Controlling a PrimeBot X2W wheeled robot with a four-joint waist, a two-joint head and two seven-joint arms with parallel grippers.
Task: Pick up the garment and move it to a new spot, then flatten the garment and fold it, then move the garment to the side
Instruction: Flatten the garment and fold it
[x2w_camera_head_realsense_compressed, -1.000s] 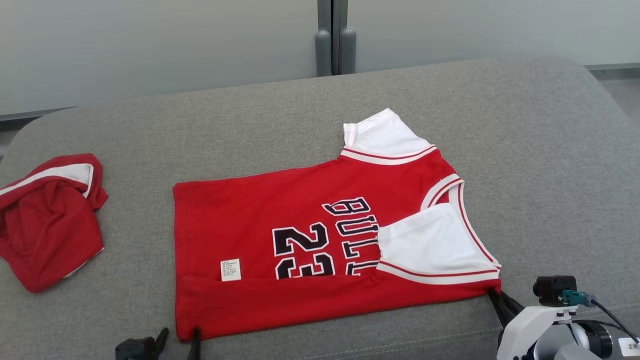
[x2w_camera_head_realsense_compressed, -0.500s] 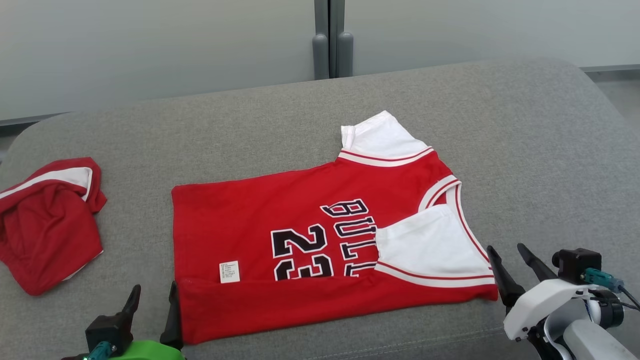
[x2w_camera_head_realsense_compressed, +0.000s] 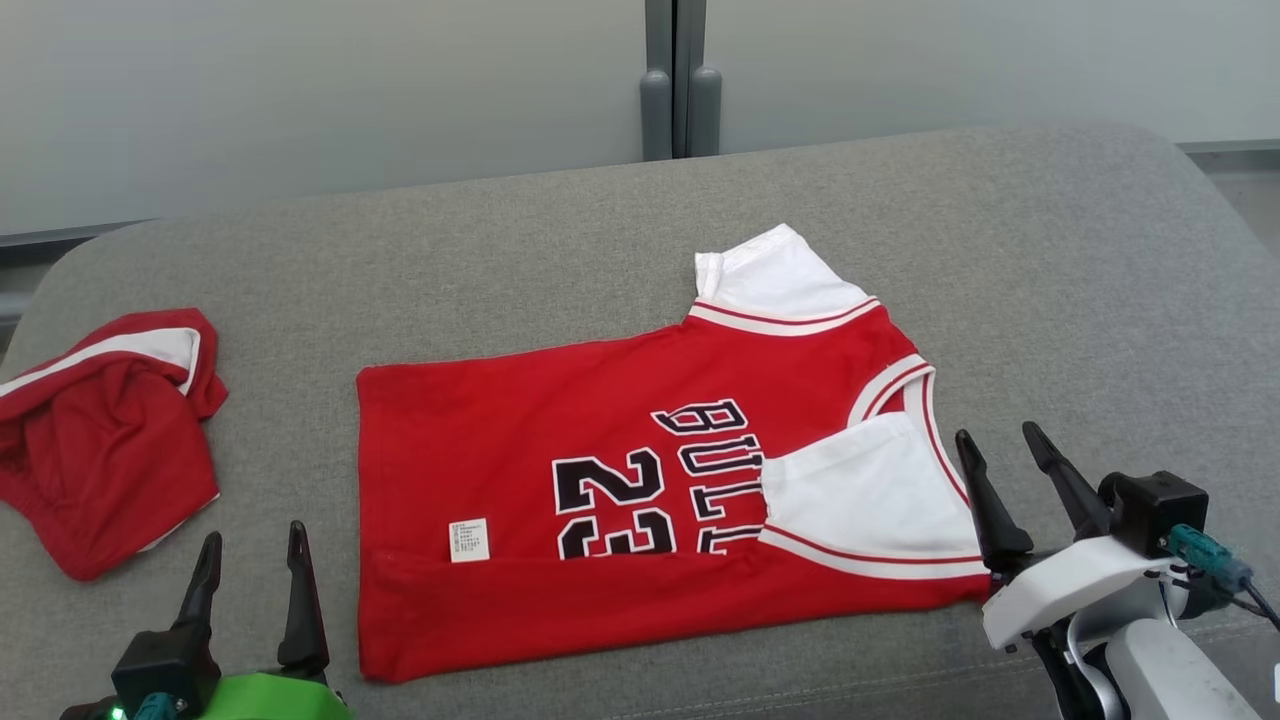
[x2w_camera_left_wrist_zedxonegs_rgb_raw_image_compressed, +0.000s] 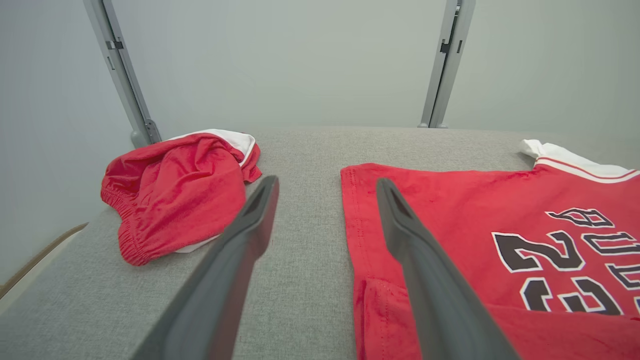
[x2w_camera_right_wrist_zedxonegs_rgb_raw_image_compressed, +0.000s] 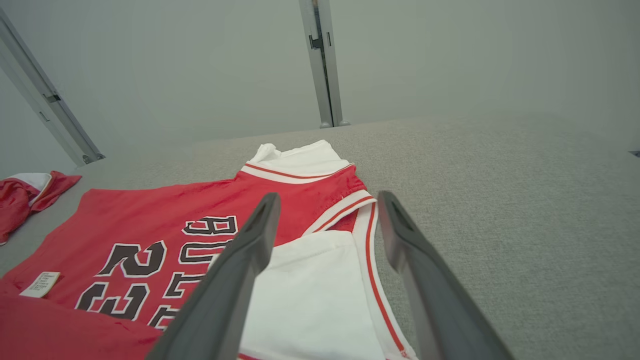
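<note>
Jersey: flat on the grey cushion toward its front edge, nearest long side folded over, white sleeve folded in. Left gripper: fingers spread wide, holding nothing, just off the hem corner. Right gripper: spread wide, empty, beside the shoulder end. Crumpled red shorts: near the cushion's left edge.

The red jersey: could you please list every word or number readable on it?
"BULL": black letters on the red jersey, rest hidden under the white sleeve.
"23": black number beside them.
White tag: print too small to read.
</note>
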